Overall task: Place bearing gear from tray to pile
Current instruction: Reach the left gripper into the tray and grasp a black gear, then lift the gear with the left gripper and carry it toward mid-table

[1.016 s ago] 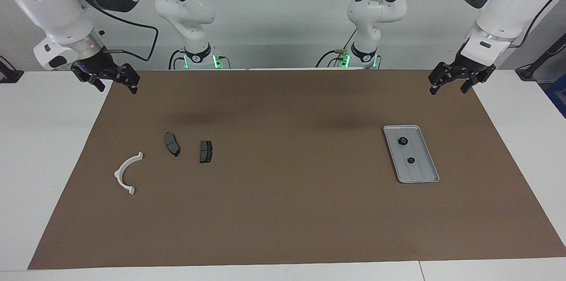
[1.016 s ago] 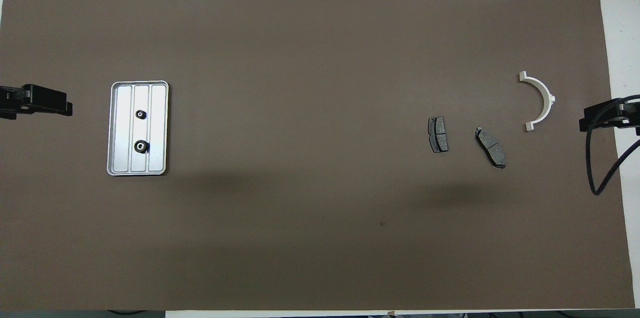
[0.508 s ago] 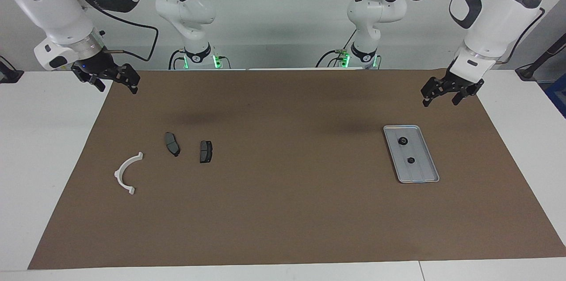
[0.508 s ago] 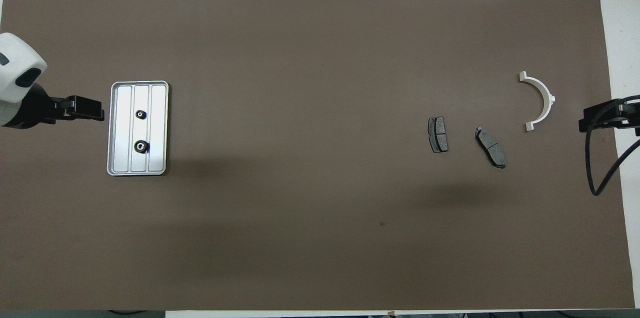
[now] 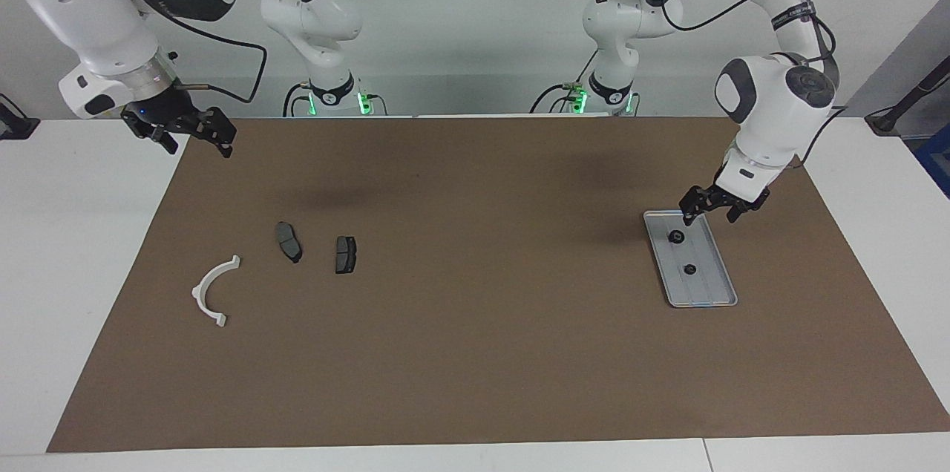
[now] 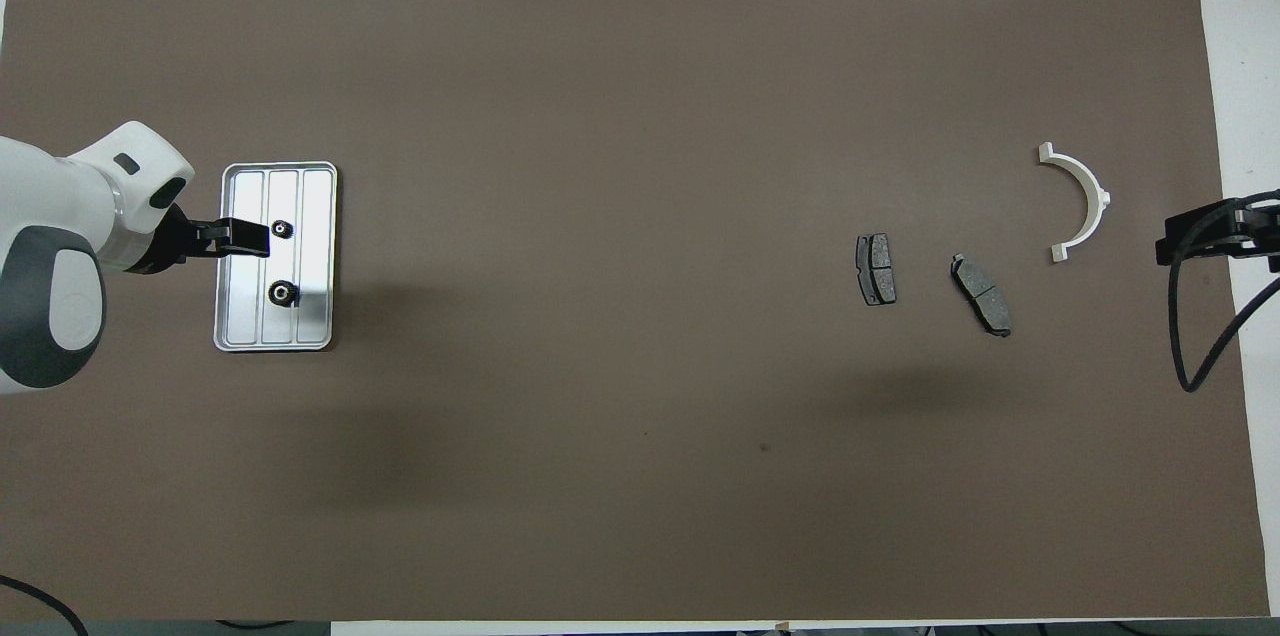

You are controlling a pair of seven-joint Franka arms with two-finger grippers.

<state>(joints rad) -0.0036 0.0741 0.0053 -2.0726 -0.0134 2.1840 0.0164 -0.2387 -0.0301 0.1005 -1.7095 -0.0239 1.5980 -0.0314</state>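
Observation:
The silver tray [image 5: 705, 294] lies toward the left arm's end of the table and also shows in the overhead view [image 6: 312, 201]. Two small black bearing gears lie in it: one nearer to the robots [image 5: 676, 237] [image 6: 284, 293] and one farther [image 5: 689, 269] [image 6: 283, 230]. My left gripper [image 5: 711, 214] [image 6: 255, 238] is open and empty, up over the tray's rim, touching neither gear. The pile lies toward the right arm's end: a white half-ring bracket [image 5: 211, 290] [image 6: 1085, 201] and two dark brake pads [image 5: 289, 241] [image 5: 345, 254]. My right gripper [image 5: 194, 134] [image 6: 1185, 238] is open and waits.
A brown mat [image 5: 475, 353] covers most of the white table [image 5: 82, 249]. The right arm's black cable [image 6: 1210, 346] hangs over the mat's edge beside the bracket.
My left arm has swung in from the table's edge and come down over the tray. The right arm, the gears and the pile have not moved.

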